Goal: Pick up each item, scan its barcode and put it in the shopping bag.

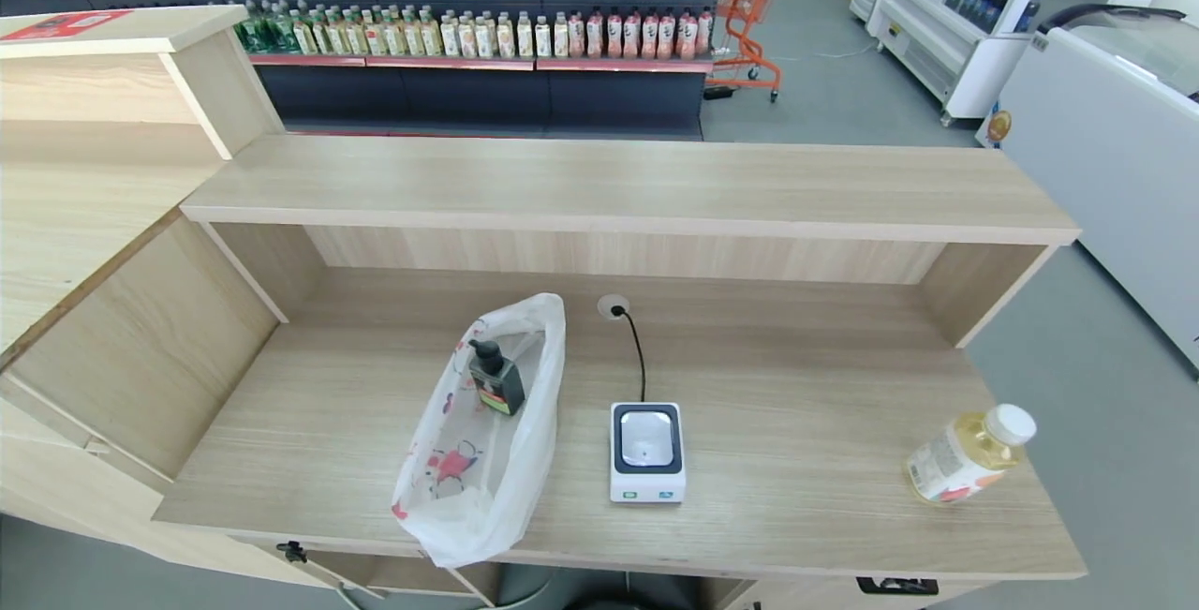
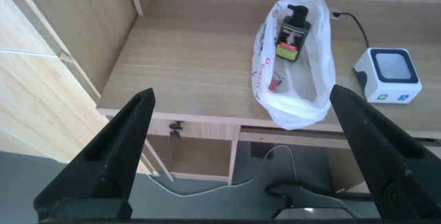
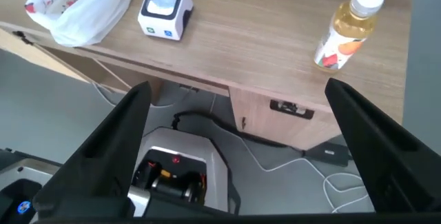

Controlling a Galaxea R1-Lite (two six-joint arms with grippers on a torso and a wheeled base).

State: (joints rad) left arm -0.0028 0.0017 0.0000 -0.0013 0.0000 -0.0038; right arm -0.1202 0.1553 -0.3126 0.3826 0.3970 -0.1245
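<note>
A white plastic shopping bag (image 1: 487, 441) lies open on the wooden counter, left of centre, with a dark pump bottle (image 1: 495, 378) inside it. The white barcode scanner (image 1: 646, 452) sits at the counter's middle, its cable running back to a hole. A yellow drink bottle (image 1: 969, 453) with a white cap stands at the counter's right front corner. My left gripper (image 2: 244, 155) hangs open above and in front of the counter, short of the bag (image 2: 293, 65). My right gripper (image 3: 238, 151) is open too, held high in front of the counter, apart from the bottle (image 3: 346, 29) and scanner (image 3: 164, 9).
A raised shelf (image 1: 618, 184) runs along the counter's back, with side walls left and right. A taller wooden unit (image 1: 84, 170) stands at the left. Store shelves, an orange cart (image 1: 754, 10) and freezers (image 1: 1105, 113) lie beyond. Cables and the counter's underside sit below the grippers.
</note>
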